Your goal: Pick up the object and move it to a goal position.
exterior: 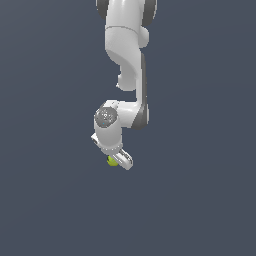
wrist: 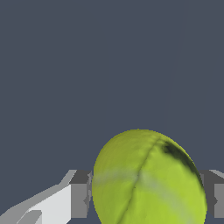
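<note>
Fingers (wrist: 78,199) of the white two-finger gripper (exterior: 119,161) were clamped on the small yellow-green seamed ball (wrist: 148,179), which sat between them. Risk, as I judged it: the round ball could roll out of the pads under a fast swing. Nothing else showed near the ball, only plain dark grey ground (exterior: 200,200); no obstruction, no goal marker visible.

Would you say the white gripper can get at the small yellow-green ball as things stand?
Probably yes: the small yellow-green ball already sits between the grey fingers of the white gripper, and nothing else is in the way.
</note>
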`<state>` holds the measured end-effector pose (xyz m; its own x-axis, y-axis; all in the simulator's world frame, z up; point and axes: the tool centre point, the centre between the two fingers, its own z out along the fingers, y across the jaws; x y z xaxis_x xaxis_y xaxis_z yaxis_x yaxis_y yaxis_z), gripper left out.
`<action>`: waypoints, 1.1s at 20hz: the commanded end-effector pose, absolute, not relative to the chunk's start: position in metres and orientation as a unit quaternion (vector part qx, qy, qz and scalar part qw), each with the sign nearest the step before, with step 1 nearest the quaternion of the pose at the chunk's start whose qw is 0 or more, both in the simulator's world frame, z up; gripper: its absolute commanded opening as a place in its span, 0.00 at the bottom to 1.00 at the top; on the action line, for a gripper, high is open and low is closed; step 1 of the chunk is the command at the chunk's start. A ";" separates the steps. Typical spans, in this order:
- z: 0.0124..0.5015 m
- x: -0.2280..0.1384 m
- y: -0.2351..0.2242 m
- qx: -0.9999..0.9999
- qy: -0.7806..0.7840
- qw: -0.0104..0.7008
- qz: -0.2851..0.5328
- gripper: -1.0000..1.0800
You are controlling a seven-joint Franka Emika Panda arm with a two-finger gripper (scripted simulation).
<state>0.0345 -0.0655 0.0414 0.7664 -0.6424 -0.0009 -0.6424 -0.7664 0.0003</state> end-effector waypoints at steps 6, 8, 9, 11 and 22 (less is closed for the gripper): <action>0.041 0.035 -0.066 -0.940 0.342 0.000 0.000 0.00; 0.041 0.035 -0.066 -0.940 0.342 0.000 0.000 0.00; 0.041 0.035 -0.065 -0.940 0.342 0.000 0.000 0.00; 0.043 0.035 -0.065 -0.940 0.342 0.000 0.000 0.00; 0.097 0.037 -0.046 -0.940 0.342 0.000 0.000 0.00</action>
<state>0.0359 -0.0498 0.0842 0.7659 -0.6430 -0.0027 -0.6430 -0.7659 0.0016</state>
